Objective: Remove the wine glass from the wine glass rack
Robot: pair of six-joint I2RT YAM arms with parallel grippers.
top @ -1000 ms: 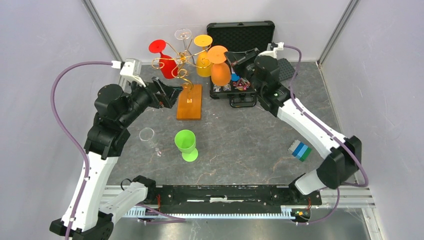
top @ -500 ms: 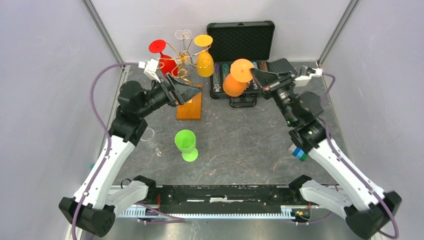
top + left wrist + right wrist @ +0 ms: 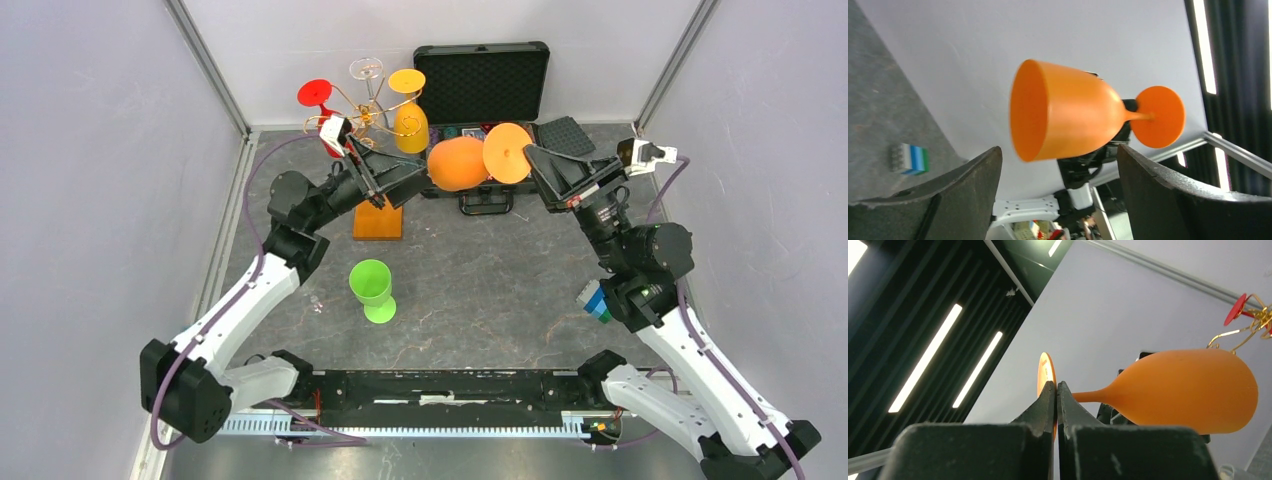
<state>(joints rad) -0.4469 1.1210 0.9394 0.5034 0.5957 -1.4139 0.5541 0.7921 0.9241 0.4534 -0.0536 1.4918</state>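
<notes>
- The right end effector is clamped on the rim of the orange wine glass's foot.
- A second ago this glass hung bowl-down beside the wine glass rack. Now it lies level in the air, clear of the wire arms, in front of the black case, with its mouth turned to the left.
- The left end effector was high over the rack's wooden base. It has since reached across to the glass's mouth and stands wide, with one finger on each side of the bowl and a gap at both.
- The red glass, clear glass and yellow glass hang on the rack as before.
- The green glass stands unmoved on the desk.
</notes>
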